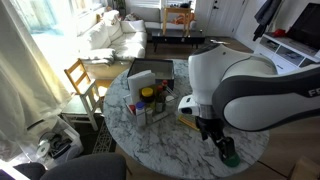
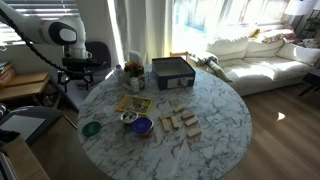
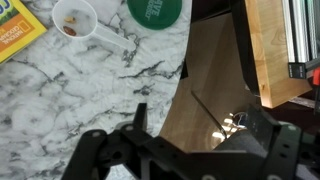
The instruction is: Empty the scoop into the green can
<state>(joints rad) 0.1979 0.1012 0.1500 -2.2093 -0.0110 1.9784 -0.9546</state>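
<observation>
Marble-white round tabletop, and the black pincer hangs over its edge, released!
Prongs stand apart with nothing between them. Right at the rim sits the small dark-green low round can; just beside it lies the white plastic scoop, brown bits in its cup, untouched.

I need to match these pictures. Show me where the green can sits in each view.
Exterior view: green can low right, at the edge of the marble table, partly hidden behind the robot arm.
Exterior view: low left, near the table's edge.
Wrist view: top centre, cut by the frame.
Shared landmark: the table's rim beside the can.
</observation>
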